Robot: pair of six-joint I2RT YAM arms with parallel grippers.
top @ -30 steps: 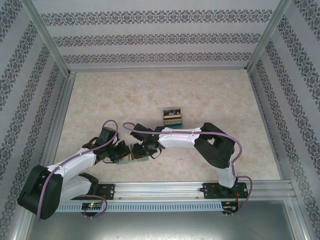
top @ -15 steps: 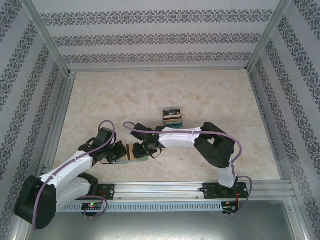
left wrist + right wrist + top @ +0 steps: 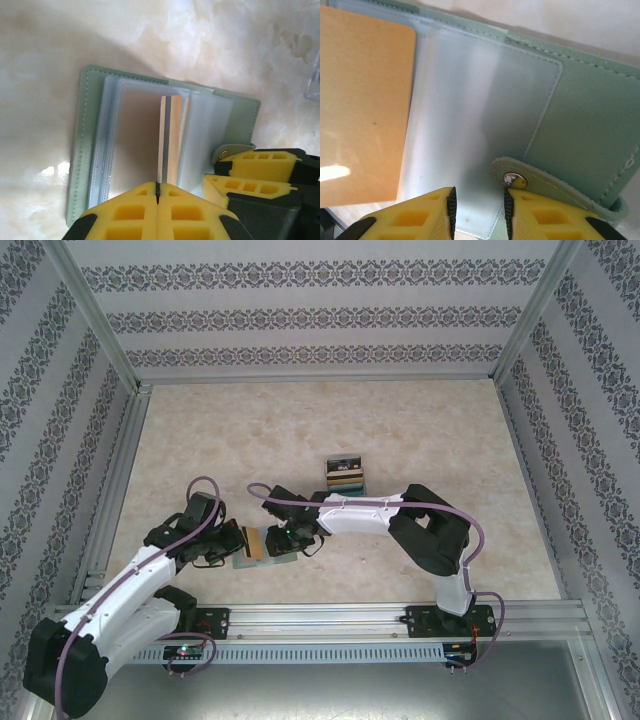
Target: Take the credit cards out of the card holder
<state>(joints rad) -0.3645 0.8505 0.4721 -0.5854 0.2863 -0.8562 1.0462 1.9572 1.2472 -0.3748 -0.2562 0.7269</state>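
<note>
Left gripper [image 3: 157,192] pressed together, pinching the tan card [image 3: 365,100] by its edge; card part out of the holder [image 3: 590,115], at its 9 o'clock side in the top view. Holder lies open and flat on the table [image 3: 420,430], at 7 o'clock from table centre. Right gripper [image 3: 479,200] jaws part spread over the clear sleeve [image 3: 470,125] by the snap tab [image 3: 520,176]; can't tell if it clamps. Stack [image 3: 345,473] of other cards at 1 o'clock from holder, well apart.
</note>
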